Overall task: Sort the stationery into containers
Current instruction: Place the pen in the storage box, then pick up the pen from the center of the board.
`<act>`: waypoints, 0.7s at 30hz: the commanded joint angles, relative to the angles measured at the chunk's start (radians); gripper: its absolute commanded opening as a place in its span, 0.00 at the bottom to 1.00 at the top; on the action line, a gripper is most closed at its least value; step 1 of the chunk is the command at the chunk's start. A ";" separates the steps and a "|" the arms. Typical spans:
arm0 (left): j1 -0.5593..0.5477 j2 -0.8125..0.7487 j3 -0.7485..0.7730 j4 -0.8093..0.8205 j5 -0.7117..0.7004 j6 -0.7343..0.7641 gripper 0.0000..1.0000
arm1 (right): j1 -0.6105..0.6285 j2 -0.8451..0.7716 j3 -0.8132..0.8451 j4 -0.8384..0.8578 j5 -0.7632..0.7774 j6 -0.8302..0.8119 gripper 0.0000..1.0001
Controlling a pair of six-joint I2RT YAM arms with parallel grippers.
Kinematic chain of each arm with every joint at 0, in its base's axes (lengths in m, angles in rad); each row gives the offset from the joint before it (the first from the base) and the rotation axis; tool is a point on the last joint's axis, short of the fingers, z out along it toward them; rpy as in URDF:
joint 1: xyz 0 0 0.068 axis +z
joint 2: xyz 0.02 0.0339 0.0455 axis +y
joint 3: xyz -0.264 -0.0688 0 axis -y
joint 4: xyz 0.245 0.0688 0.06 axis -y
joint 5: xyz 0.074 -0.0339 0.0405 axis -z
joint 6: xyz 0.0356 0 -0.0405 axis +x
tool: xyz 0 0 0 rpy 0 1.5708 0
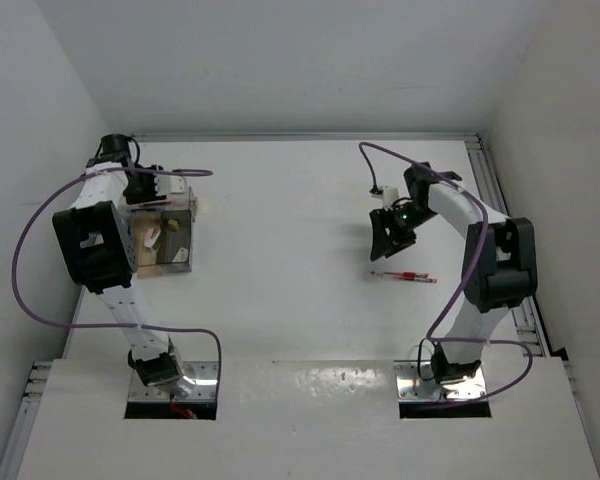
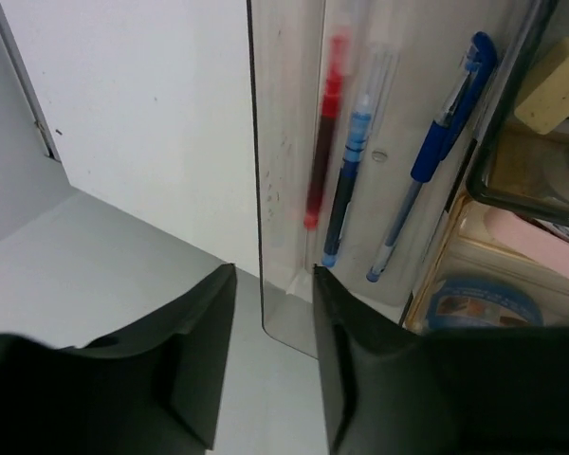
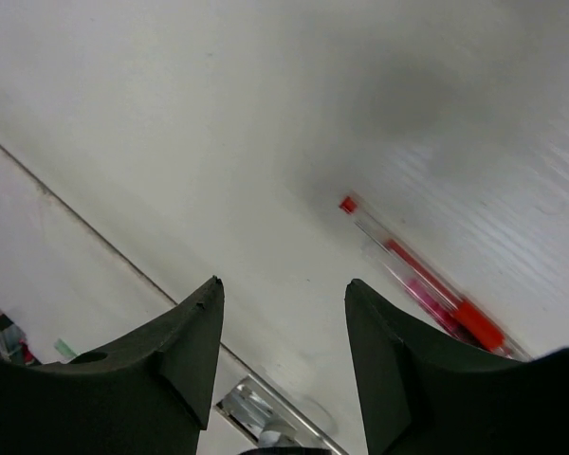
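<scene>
The clear box (image 1: 170, 240) stands at the left of the table. In the left wrist view its long section (image 2: 284, 171) holds a red pen (image 2: 324, 133) and two blue pens (image 2: 349, 161). Sections beside it hold a beige eraser (image 2: 555, 85), a pink-white piece (image 2: 541, 242) and a blue-white roll (image 2: 484, 301). My left gripper (image 2: 270, 284) is open and empty, just above the box's far end. Two more red pens lie on the table at the right (image 3: 422, 275). My right gripper (image 3: 283, 284) is open and empty above the table, just behind those pens (image 1: 387, 238).
White walls close in the table at the left, back and right. A metal rail (image 1: 500, 200) runs along the right edge. Purple cables (image 1: 40, 230) loop off both arms. The arm bases (image 1: 170, 375) sit at the near edge.
</scene>
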 commanded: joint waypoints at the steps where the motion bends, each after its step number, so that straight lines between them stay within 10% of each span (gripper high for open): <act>1: -0.014 -0.015 0.080 0.000 0.005 -0.114 0.46 | -0.027 -0.068 0.038 -0.031 0.088 -0.072 0.53; 12: -0.092 -0.169 0.400 -0.234 0.226 -0.691 0.53 | -0.105 -0.170 -0.047 -0.067 0.289 -0.331 0.47; 21: -0.208 -0.479 0.074 -0.198 0.545 -0.999 0.56 | -0.182 -0.209 -0.196 0.030 0.410 -0.483 0.27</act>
